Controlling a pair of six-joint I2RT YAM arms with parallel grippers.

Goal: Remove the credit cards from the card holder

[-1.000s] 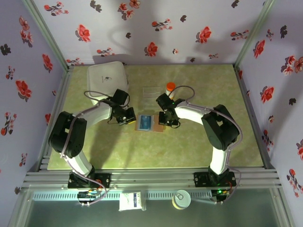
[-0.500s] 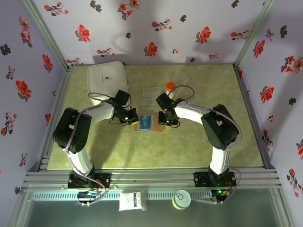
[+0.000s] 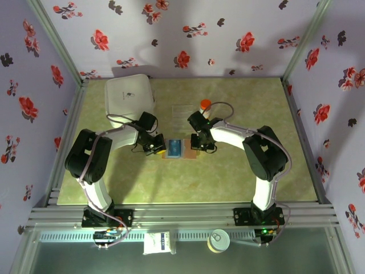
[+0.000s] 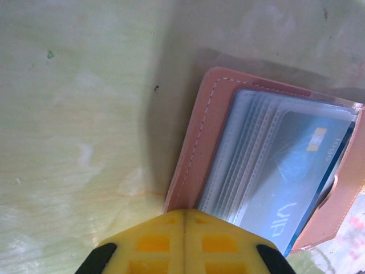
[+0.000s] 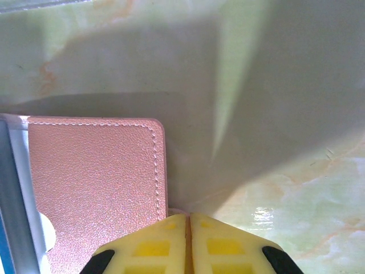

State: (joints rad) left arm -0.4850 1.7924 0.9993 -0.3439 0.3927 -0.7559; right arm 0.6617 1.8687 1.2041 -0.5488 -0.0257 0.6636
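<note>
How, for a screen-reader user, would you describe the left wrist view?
The shut yellow left gripper meets the near edge of an open brown card holder lying on a pale green table. The holder's clear sleeves hold a teal-blue credit card.

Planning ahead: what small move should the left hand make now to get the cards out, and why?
Probably open the left hand and ease toward the teal card: it is shut at the card holder's left rim, the card sits inside its sleeve, and the shut right hand rests at the opposite flap.
</note>
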